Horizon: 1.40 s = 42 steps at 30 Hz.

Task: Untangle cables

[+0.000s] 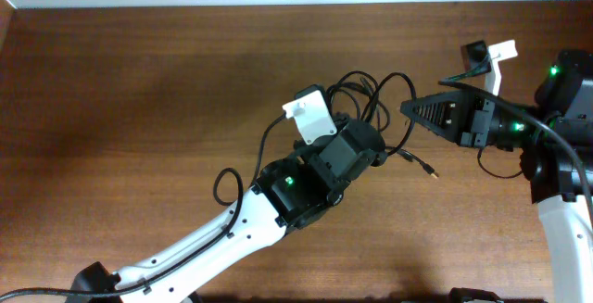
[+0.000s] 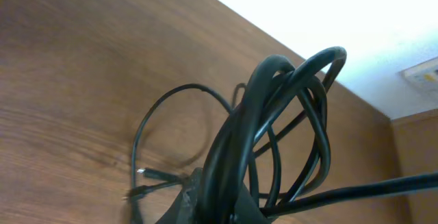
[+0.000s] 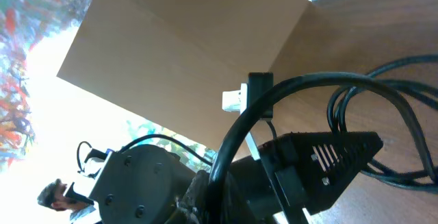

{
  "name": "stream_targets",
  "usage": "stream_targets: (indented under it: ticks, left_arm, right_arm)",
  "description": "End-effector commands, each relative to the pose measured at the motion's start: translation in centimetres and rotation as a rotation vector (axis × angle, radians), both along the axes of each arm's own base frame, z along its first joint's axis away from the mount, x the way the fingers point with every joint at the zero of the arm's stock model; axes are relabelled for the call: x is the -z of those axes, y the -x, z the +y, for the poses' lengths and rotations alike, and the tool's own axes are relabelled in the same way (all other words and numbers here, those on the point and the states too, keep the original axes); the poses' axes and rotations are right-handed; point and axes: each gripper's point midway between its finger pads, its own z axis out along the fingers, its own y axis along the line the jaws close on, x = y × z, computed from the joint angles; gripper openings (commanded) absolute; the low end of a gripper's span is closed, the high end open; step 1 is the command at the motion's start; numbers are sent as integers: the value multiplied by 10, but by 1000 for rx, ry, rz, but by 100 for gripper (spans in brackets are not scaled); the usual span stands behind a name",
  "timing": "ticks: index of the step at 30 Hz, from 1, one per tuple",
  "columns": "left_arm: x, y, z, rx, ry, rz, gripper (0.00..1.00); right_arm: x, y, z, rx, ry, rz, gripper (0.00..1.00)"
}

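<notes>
A tangle of thick black cables [image 1: 371,94] lies at the table's middle, lifted between both arms. My left gripper [image 1: 373,136] reaches in from the lower left and is shut on the looped bundle; the left wrist view shows its jaws [image 2: 219,207] clamped on the thick loops [image 2: 274,101]. My right gripper [image 1: 408,108] comes in from the right, its tip at the tangle's right side. In the right wrist view its jaws [image 3: 229,196] are shut on one thick black cable [image 3: 301,87]. A thin cable with a metal jack plug [image 1: 428,167] trails out to the lower right.
Bare brown wooden table [image 1: 139,108] spreads to the left and front, with a white wall along its far edge. Thin cable ends with plugs [image 2: 147,176] hang in the air by the left gripper. The left arm's body [image 3: 144,183] fills the right wrist view's lower left.
</notes>
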Motion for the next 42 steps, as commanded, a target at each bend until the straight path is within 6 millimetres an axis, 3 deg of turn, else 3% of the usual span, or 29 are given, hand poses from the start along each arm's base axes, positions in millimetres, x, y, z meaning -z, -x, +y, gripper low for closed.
stream_targets:
  ticks: [1, 3, 7, 10, 11, 14, 15, 17, 20, 22, 23, 25, 28, 30, 34, 36, 37, 39, 42]
  left_arm:
    - [6, 12, 18, -3, -100, 48, 0]
    - [25, 25, 36, -1, -210, 130, 0]
    - [60, 48, 71, 19, -304, 358, 0]
    - [70, 52, 94, -15, -322, 450, 0]
    - [73, 55, 110, -48, -352, 492, 0]
    - [77, 56, 138, -115, -379, 550, 0]
    - [78, 54, 144, -135, -373, 563, 0]
    - [80, 55, 149, -145, -349, 596, 0]
    - [81, 53, 154, -162, -333, 610, 0]
    - [83, 56, 150, -144, -312, 630, 0]
    - [85, 59, 146, -105, -313, 646, 0]
    - [86, 60, 143, -54, -335, 654, 0]
    - [86, 60, 138, -39, -308, 656, 0]
    - [87, 61, 136, -32, -300, 663, 0]
    - [88, 62, 127, -5, -259, 672, 0]
    - [88, 63, 126, 1, -252, 678, 0]
    - [88, 63, 125, 1, -251, 678, 0]
    - [88, 63, 125, 1, -251, 678, 0]
    - [88, 63, 125, 5, -247, 681, 0]
  right_arm:
    - [-22, 3, 0, -19, -10, -80, 4]
    - [-40, -2, -1, -11, -18, -133, 4]
    - [-105, -11, -14, 103, -92, -270, 4]
    - [-118, -23, -55, 259, -117, -253, 4]
    - [-117, -30, -83, 350, -105, -258, 4]
    - [-117, -35, -138, 532, -82, -268, 4]
    - [-117, -35, -168, 627, -71, -268, 4]
    - [-115, -31, -196, 714, -56, -268, 4]
    - [-105, -36, -228, 784, -60, -234, 4]
    - [-83, -54, -259, 819, -67, -197, 4]
    - [-68, -63, -277, 840, -80, -163, 4]
    - [-27, -79, -334, 927, -105, -92, 4]
    - [20, -79, -399, 1047, -104, -52, 4]
    - [36, -76, -423, 1125, -152, 19, 4]
    - [57, -77, -444, 1256, -265, 274, 4]
    - [65, -70, -464, 1419, -93, 332, 4]
    - [73, -55, -480, 1558, 147, 393, 4]
    - [66, -14, -519, 1809, 822, 455, 4]
    - [71, -7, -531, 1910, 969, 526, 4]
